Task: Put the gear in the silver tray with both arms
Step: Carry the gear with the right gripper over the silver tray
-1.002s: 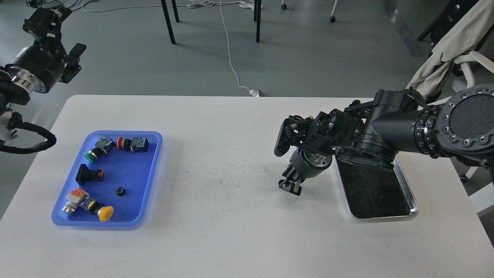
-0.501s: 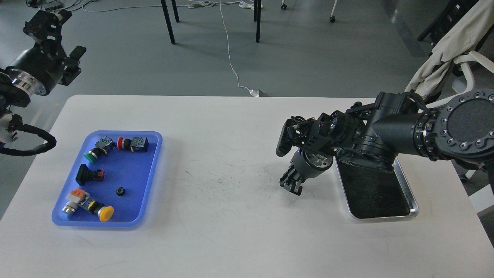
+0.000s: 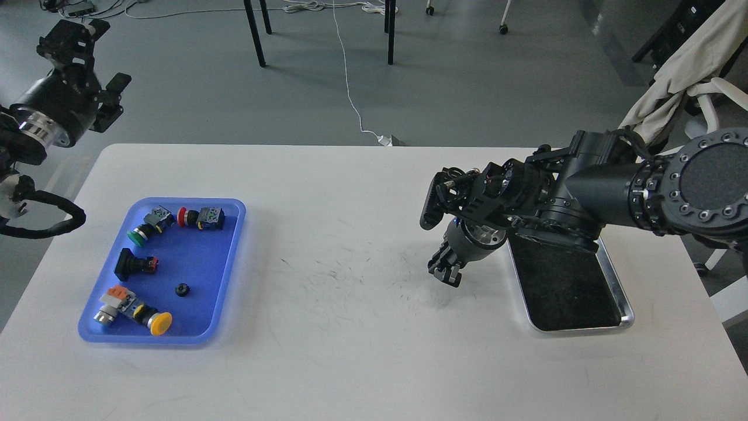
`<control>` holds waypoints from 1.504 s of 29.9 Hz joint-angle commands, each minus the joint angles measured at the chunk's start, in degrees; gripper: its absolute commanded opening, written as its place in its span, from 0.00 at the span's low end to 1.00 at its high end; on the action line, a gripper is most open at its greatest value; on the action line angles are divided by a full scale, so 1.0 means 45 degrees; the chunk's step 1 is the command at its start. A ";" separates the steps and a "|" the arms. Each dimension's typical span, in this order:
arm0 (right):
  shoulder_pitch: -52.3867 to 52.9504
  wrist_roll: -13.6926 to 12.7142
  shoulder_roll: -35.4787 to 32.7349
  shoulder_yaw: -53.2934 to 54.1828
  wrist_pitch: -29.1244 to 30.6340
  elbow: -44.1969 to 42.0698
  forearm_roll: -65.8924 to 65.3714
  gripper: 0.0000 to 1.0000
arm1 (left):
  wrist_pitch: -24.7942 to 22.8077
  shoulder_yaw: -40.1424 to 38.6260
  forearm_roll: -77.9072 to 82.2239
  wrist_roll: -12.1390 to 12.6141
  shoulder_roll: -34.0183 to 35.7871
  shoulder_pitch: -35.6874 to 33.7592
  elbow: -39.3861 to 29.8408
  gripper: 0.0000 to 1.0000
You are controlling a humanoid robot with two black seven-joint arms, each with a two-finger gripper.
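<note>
Table (image 3: 350, 351): white top, scuffed with dark marks near the middle.
Silver tray (image 3: 624, 295): set on the right side of the table, long axis running away from the viewer; dark mirror-like bottom seen bare; far end covered by the right arm.
Blue tray (image 3: 231, 260): placed on the left side of the table, well apart from the silver tray.
Gear (image 3: 182, 289): small black toothed piece, lying inside the blue tray, right of centre, apart from the other parts.
Other contents: push-button switches noted with green (image 3: 135, 235), red (image 3: 182, 217) and yellow (image 3: 160, 323) caps, plus a black one (image 3: 125, 264).
Right gripper (image 3: 445, 271): pointed down over bare table, just left of the silver tray; fingers closed.
Left gripper (image 3: 87, 55): raised beyond the table's far left corner, above the floor; fingers spread wide open, nothing seen held.
</note>
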 commanded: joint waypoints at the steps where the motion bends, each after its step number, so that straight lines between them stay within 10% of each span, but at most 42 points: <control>1: 0.0617 0.0002 0.0001 -0.0020 0.0002 0.0463 0.0044 0.02 | 0.0000 0.0004 -0.0010 0.0000 -0.0020 0.0055 0.0000 0.99; 21: 0.1109 0.0002 -0.5291 -0.0470 -0.0017 0.1813 -0.0424 0.02 | -0.0077 -0.0016 0.0010 0.0000 0.0097 0.0387 -0.0078 0.99; 45: -0.1235 0.0002 -0.5741 -0.0333 -0.0505 -0.0412 -0.0522 0.02 | -0.0292 -0.0016 -0.0088 0.0000 0.0781 0.0524 -0.0176 0.99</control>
